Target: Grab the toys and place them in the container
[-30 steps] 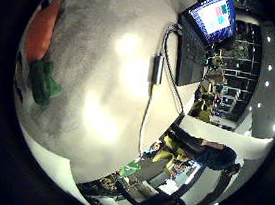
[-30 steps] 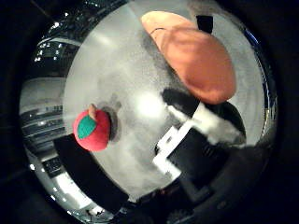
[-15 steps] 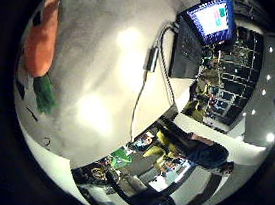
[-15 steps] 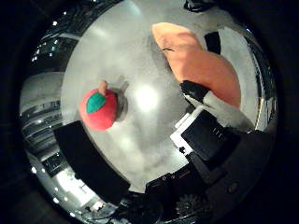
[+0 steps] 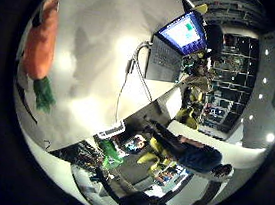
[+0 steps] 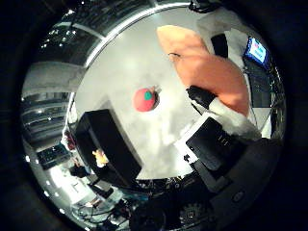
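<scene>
The hand (image 6: 217,140) has its white and black fingers (image 6: 204,96) curled against the orange carrot toy (image 6: 202,62), which fills much of the thumb-side view and so sits close to the palm; it looks gripped and carried clear of the tabletop (image 6: 120,62), its green leaves (image 5: 42,96) trailing at one end. To do this step well, I would keep the hold firm near the carrot's thick middle, since a soft, long toy may sag or swing, and travel high enough to clear the container's wall before letting go. Below, a red apple-like toy (image 6: 145,99) lies alone on the tabletop, well apart from the carrot. Beyond it stands the black container (image 6: 110,144), at the tabletop's edge, with a small yellow thing (image 6: 99,156) apparently inside. Farther off a laptop (image 5: 172,46) sits open. Counted: one carrot, one red toy, one container, one yellow item, one laptop.
</scene>
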Motion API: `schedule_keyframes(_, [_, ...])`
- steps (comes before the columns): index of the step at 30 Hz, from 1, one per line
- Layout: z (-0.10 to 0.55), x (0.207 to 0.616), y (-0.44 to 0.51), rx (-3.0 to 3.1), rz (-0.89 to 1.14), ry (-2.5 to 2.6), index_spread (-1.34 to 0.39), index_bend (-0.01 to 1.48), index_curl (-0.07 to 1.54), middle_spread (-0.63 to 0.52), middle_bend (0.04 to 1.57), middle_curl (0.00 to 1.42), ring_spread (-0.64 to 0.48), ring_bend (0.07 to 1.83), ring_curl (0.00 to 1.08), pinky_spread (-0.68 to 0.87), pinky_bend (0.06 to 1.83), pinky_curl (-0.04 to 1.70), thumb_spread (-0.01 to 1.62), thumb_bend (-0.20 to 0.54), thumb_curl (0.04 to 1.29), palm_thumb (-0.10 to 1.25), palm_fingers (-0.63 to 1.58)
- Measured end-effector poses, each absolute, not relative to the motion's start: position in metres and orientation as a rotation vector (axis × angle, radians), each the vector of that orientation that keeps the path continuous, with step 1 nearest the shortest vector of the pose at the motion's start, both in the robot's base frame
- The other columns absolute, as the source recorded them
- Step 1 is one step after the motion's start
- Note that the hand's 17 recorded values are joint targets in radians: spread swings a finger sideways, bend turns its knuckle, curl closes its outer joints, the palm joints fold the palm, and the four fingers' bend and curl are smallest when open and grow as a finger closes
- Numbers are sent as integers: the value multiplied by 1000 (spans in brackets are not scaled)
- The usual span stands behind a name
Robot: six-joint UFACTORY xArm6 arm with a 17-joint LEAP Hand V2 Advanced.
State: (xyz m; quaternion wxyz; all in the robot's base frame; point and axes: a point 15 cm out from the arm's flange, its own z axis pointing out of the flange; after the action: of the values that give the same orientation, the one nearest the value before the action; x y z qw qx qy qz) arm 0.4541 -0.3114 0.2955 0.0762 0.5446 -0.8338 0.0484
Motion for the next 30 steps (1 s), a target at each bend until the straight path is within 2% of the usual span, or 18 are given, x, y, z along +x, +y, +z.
schedule_keyframes(11, [367, 429, -123, 2060, 144, -2388, -433, 978, 657, -173, 438, 371, 1, 198, 160, 357, 178, 118, 856, -22, 579, 997, 545])
schedule_keyframes(21, [364, 424, 69, 2367, 42, -2187, -437, 964, 665, -180, 439, 377, -7, 198, 174, 362, 177, 107, 856, -23, 582, 997, 558])
schedule_keyframes(27, [332, 426, 149, 2445, 6, -2080, -438, 962, 667, -186, 446, 380, -10, 196, 175, 362, 177, 104, 857, -21, 581, 1003, 560])
schedule_keyframes(28, [327, 430, 159, 2461, 10, -2071, -442, 880, 652, -187, 467, 387, -11, 219, 183, 371, 195, 113, 863, -30, 578, 983, 527])
schedule_keyframes(30, [315, 436, 173, 2486, 10, -2047, -447, 612, 584, -152, 433, 380, 2, 304, 211, 384, 268, 149, 905, -27, 567, 949, 410])
